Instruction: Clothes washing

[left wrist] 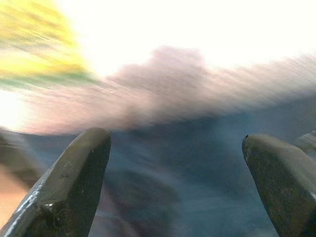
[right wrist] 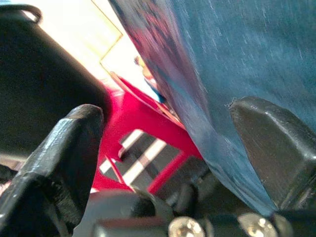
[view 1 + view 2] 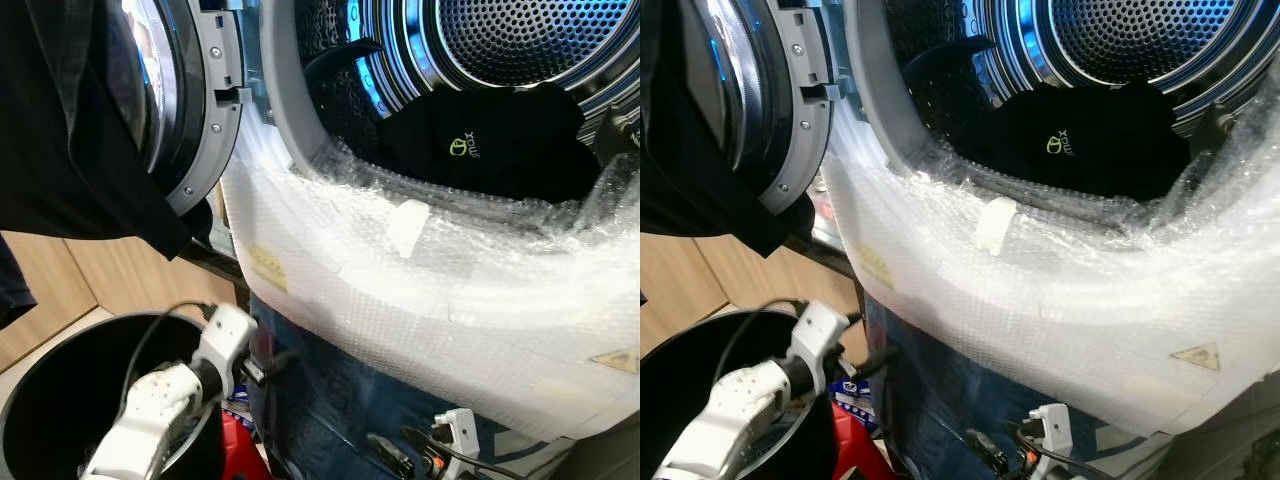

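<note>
A black garment with a green logo [image 3: 480,140] lies in the open drum [image 3: 520,40] of the washing machine, just behind the rim. More dark cloth [image 3: 70,130] hangs at the upper left, in front of the open door [image 3: 195,110]. My left arm [image 3: 160,400] reaches low over a black basket [image 3: 40,400]. In the blurred left wrist view my left gripper [image 1: 175,140] is open with nothing between its fingers. My right arm [image 3: 458,428] is low by the machine's blue front [image 3: 320,400]. There my right gripper [image 2: 168,108] is open and empty.
Bubble wrap [image 3: 420,290] covers the machine's front rim below the drum opening. A red object [image 3: 240,445] sits on the floor between basket and machine. Wooden panelling [image 3: 90,280] stands at the left.
</note>
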You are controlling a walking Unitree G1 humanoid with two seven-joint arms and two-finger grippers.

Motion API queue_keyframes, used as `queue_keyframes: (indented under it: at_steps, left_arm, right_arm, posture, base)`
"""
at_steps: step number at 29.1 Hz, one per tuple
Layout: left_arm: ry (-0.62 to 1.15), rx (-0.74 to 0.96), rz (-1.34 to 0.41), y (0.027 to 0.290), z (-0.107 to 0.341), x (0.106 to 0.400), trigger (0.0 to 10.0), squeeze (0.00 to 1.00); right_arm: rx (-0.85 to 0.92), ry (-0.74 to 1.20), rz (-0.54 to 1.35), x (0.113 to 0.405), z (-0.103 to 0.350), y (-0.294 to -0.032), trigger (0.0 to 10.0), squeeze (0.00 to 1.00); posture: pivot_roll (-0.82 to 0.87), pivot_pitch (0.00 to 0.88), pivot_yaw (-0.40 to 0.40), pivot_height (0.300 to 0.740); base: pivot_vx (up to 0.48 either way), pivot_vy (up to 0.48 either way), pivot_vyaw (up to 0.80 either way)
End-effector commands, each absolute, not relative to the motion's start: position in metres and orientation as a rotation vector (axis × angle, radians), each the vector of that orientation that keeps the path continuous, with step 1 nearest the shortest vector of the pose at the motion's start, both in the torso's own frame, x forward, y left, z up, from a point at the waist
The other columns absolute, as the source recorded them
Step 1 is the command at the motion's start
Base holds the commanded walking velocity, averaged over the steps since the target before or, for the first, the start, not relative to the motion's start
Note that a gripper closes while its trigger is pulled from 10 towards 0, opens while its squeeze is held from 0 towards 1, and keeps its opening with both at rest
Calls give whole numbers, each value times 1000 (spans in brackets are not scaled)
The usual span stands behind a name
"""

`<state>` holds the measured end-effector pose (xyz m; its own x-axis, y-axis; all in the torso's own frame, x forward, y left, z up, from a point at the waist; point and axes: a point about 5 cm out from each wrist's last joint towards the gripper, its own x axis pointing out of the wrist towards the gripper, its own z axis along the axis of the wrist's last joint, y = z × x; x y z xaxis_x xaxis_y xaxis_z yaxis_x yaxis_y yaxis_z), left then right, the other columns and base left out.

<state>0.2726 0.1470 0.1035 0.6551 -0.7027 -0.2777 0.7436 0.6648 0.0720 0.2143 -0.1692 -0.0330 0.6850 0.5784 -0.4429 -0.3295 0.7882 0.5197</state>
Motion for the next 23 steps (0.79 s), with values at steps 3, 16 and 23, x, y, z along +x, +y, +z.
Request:
queue_keyframes:
  at_steps: [3,16,23]
  left_arm:
    - [434,146,-1078,123,79,252,10000,0]
    - [682,70,-1188,84,26,267,10000,0]
    - [841,16,-1094,79,-9,256,10000,0]
  right_arm:
    - [385,673,497,214,-40,-170,10000,0]
    - [327,786,326,209,-59,-175,10000,0]
    - [324,837,238,200,-69,-177,10000,0]
  posture:
    - [40,0,-4,740]
    - [3,0,10,740]
    - [-6,0,9,740]
  base:
    - [0,0,0]
    - [0,0,0]
    - [0,0,0]
